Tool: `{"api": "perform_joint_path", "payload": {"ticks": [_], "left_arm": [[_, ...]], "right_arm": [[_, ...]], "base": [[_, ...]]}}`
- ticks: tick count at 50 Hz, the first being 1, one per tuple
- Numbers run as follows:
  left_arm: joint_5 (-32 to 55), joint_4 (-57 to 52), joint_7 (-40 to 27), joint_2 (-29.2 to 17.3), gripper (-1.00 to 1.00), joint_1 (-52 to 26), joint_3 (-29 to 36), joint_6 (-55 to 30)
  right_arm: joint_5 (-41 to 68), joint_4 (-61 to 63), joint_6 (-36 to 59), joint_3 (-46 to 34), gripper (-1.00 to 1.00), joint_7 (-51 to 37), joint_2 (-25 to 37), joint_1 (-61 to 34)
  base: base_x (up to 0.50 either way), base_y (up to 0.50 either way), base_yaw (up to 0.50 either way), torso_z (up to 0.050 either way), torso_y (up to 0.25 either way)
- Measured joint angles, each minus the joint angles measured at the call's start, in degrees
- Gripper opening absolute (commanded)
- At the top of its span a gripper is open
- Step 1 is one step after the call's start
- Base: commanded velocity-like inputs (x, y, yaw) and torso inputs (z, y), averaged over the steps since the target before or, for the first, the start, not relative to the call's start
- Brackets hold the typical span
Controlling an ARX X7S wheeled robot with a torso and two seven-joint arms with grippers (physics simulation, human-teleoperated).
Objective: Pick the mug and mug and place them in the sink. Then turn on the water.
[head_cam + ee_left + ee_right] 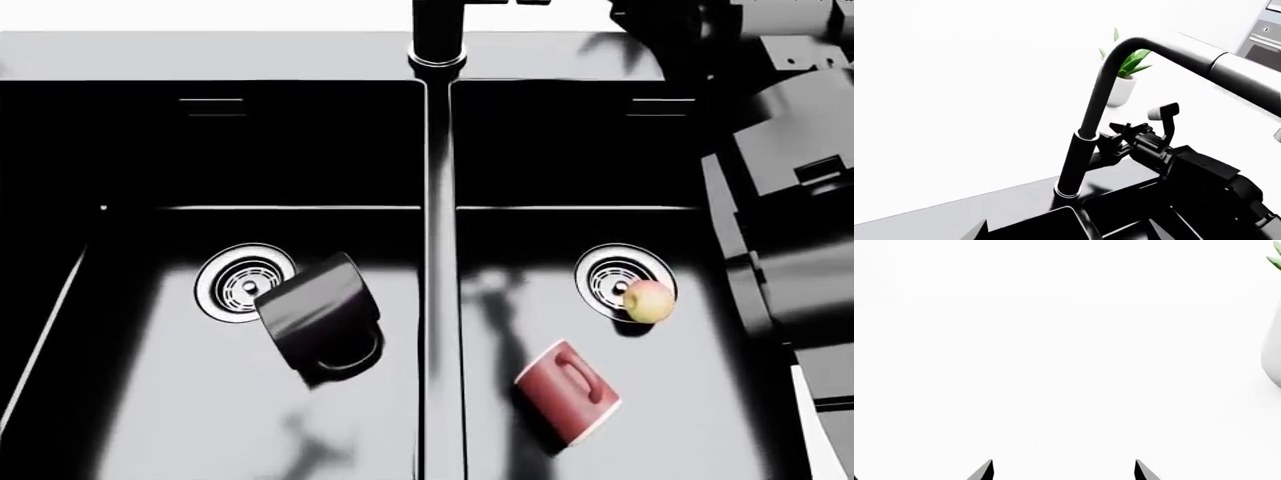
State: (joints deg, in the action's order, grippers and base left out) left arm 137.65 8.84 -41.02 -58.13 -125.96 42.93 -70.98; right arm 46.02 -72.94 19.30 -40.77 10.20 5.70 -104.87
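Seen from the head camera, the black sink [438, 300] holds both mugs. The glossy black mug [320, 318] lies on its side in the left basin by the drain. On its side in the right basin is the red mug [567, 390]. The tall black tap [1084, 135] rises behind the divider. My right gripper [1063, 470] is open and empty, facing a white wall. In the left wrist view the right gripper [1121, 130] sits close beside the tap's side handle [1109, 150]. My left gripper [1067, 231] is open in front of the sink's back edge, holding nothing.
A small yellow-red fruit [649, 300] rests on the right drain. A white plant pot [1121, 90] with green leaves stands behind the tap, and also shows as a pot [1273, 355] in the right wrist view. My right arm [787, 200] crosses the sink's right side. An oven [1264, 40] is far off.
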Motion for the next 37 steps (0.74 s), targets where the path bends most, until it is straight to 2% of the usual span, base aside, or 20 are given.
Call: {"api": "perform_joint_path", "payload": {"ticks": [13,37], "left_arm": [[0.5,0.1,-0.4,0.2,1.0,-0.2,-0.2,0.0],[0.3,-1.3,-0.2,-0.4,1.0,1.6,-1.4,1.0]], "right_arm": [[1.8,3.6,1.3,2.0,1.0,-5.8,2.9,1.5],[11.3,28.7,9.0,9.2,1.0,-19.5,13.4,8.5]], "base": [[0.0,0.0,0.0,0.0,0.0],[0.0,0.0,0.0,0.0,0.0]]}}
